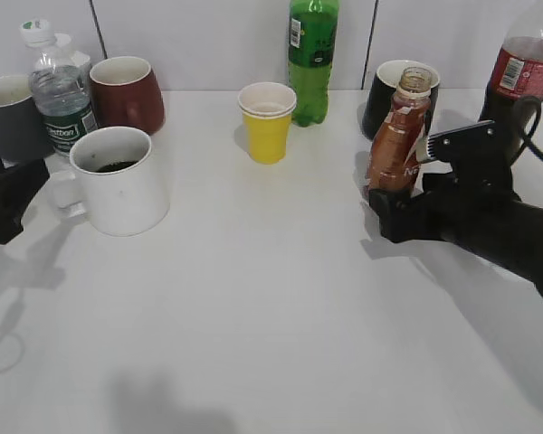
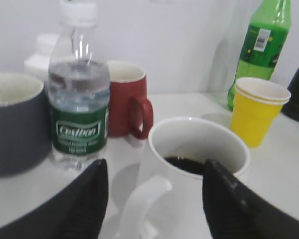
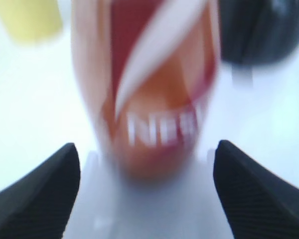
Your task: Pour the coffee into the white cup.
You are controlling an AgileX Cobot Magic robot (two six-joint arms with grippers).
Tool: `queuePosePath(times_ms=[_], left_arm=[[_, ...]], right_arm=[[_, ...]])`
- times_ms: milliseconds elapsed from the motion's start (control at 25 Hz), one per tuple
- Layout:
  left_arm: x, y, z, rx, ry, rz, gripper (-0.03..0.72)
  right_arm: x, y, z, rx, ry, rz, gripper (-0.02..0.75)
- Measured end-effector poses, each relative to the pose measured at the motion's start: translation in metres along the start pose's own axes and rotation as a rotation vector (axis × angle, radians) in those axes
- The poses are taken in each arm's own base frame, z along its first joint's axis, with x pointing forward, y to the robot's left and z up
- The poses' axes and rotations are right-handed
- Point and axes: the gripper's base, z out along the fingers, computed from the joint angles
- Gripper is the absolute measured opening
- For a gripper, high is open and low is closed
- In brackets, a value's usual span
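Your white cup (image 1: 119, 181) stands front left on the table (image 1: 271, 307), holding dark liquid. The uncapped coffee bottle (image 1: 398, 140) stands upright at the right, between your right gripper's (image 3: 144, 194) parted jaws, ungripped. Your left gripper (image 2: 154, 199) gapes empty before the cup.
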Motion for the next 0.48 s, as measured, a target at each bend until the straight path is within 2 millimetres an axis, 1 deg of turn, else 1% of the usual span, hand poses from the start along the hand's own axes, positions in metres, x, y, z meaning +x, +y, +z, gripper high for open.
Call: queuePosePath(times_ms=[120,240,320,440,480], left_arm=[[-0.002,0.0,-0.002,-0.011,0.026,-0.02,0.459],[-0.007,-0.003,0.002,-0.011,0.067,-0.024,0.459],[-0.01,-0.007,0.006,-0.011,0.126,-0.013,0.459],[-0.017,-0.011,0.012,-0.046,0.265,-0.011,0.459],[-0.022,-0.013,0.014,-0.061,0.298,-0.022,0.459]], right_arm=[[-0.001,0.0,-0.008,0.003,0.076,-0.001,0.65],[-0.01,0.0,-0.017,0.005,0.103,-0.002,0.64],[-0.018,0.0,-0.024,0.006,0.112,-0.004,0.631],[-0.029,0.0,-0.037,0.009,0.15,-0.005,0.613],[-0.032,0.0,-0.042,0.011,0.173,-0.006,0.606]])
